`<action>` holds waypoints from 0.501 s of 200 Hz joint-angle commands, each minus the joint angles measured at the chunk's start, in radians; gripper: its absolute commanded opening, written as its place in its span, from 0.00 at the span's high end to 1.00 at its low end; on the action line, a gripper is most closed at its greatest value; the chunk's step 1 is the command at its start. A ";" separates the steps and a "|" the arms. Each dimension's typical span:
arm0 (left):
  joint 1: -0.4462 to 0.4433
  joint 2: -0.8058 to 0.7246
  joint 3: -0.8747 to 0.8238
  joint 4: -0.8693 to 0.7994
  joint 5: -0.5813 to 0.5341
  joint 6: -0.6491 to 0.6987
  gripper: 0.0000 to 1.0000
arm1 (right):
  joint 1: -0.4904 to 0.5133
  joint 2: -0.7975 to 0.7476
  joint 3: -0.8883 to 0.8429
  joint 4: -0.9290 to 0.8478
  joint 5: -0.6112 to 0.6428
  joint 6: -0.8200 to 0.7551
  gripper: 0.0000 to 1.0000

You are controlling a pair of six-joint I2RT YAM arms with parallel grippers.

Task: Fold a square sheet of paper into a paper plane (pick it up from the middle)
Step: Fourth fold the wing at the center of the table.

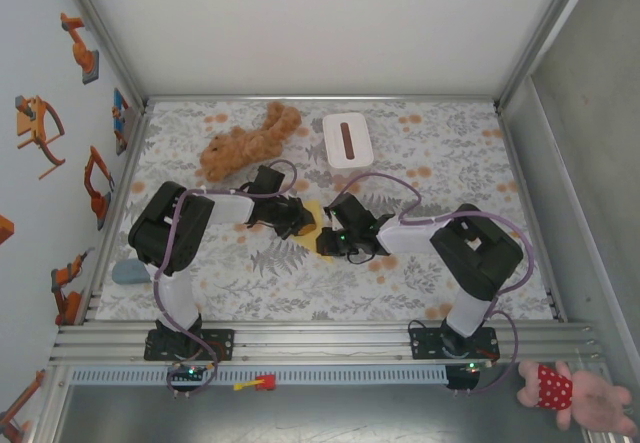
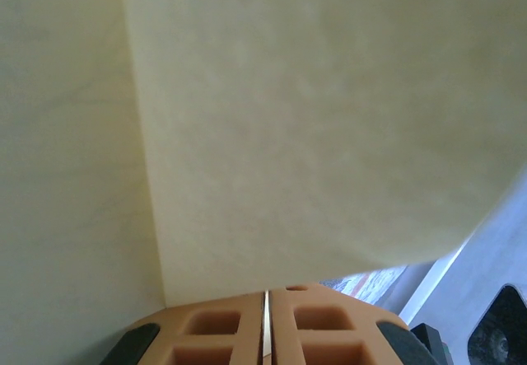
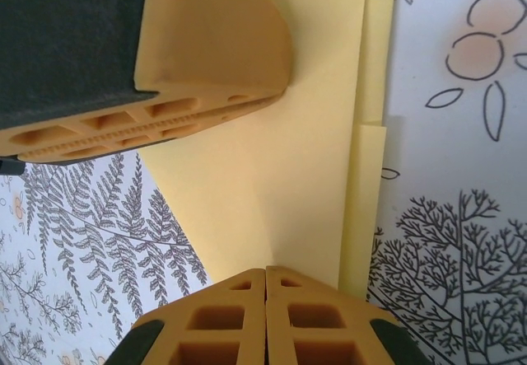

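Counter [image 1: 450, 163] — floral-patterned, with a brown plush toy [image 1: 245, 143] and a white box [image 1: 347, 139] near its far edge. We see the pale-yellow sheet of paper [image 1: 318, 231] mid-counter, partly folded, between the two grippers. Left gripper [image 2: 265, 295]: jaws closed on a raised flap of it. Right gripper [image 3: 265, 273]: jaws closed at a folded edge — whether they hold the paper, we cannot tell.

Black arms [image 1: 165, 225], purple cables [image 1: 384, 176] — orange pincer fingers [image 3: 222, 320]
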 commanded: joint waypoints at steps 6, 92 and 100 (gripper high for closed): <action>0.009 0.072 -0.019 -0.132 -0.078 0.022 0.90 | 0.002 -0.048 -0.036 -0.071 0.025 -0.019 0.93; 0.009 0.089 -0.001 -0.169 -0.086 0.028 0.91 | 0.002 -0.061 -0.018 -0.082 0.028 -0.017 0.93; 0.008 0.089 -0.001 -0.171 -0.086 0.027 0.91 | 0.002 -0.059 -0.020 -0.083 0.033 -0.015 0.93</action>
